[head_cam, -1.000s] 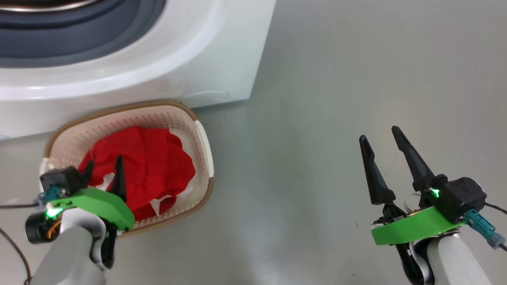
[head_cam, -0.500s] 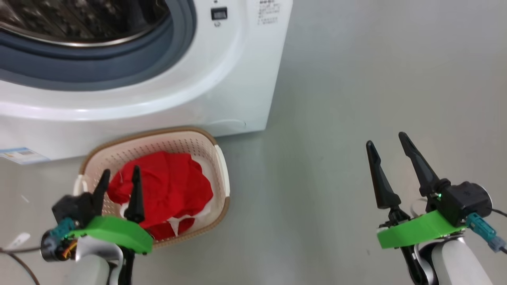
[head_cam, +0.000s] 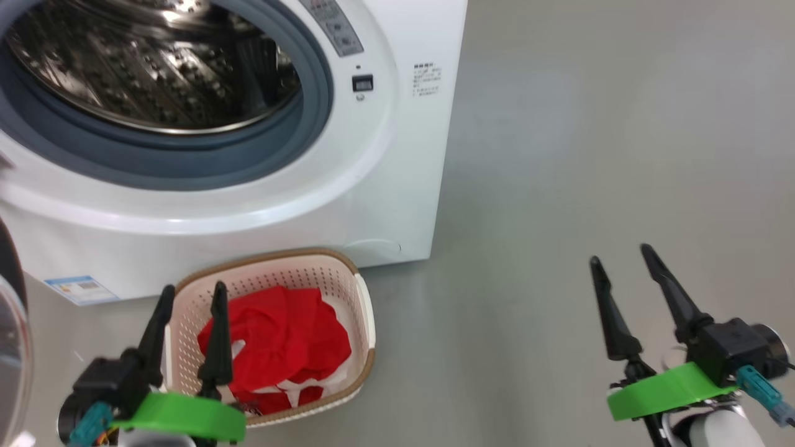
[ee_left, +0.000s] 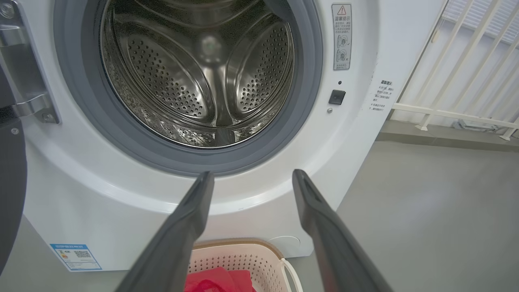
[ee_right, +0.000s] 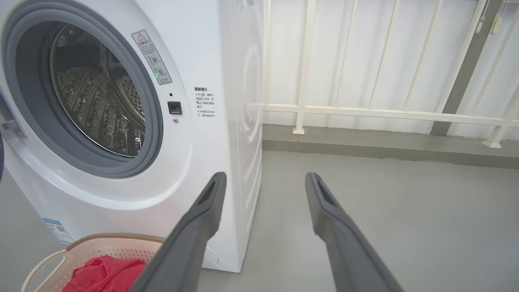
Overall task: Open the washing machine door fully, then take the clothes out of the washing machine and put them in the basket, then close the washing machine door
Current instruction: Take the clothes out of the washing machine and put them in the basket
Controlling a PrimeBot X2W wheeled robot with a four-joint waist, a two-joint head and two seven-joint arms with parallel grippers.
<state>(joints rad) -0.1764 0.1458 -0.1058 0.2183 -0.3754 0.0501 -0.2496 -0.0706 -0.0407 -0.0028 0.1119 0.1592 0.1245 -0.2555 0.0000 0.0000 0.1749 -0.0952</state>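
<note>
The white washing machine (head_cam: 385,186) stands with its steel drum (head_cam: 149,68) uncovered, and I see no clothes inside it. The washing machine door (head_cam: 11,347) is swung out at the far left edge, its dark rim (ee_left: 10,182) hanging from a metal hinge. The cream basket (head_cam: 279,256) sits on the floor against the machine's front, holding the red clothes (head_cam: 279,341). My left gripper (head_cam: 193,288) is open and empty over the basket's near left side. My right gripper (head_cam: 621,254) is open and empty over bare floor to the right. The basket (ee_right: 93,243) and clothes (ee_right: 105,275) also appear at lower left in the right wrist view.
Grey floor (head_cam: 590,155) spreads to the right of the machine. A white railing (ee_right: 365,109) on a low ledge runs behind it. A blue-and-white label (head_cam: 81,288) is stuck low on the machine's front.
The head camera has tilted up, bringing the drum opening and door edge into view. My left gripper has lifted off the clothes in the basket. Both grippers have stayed open.
</note>
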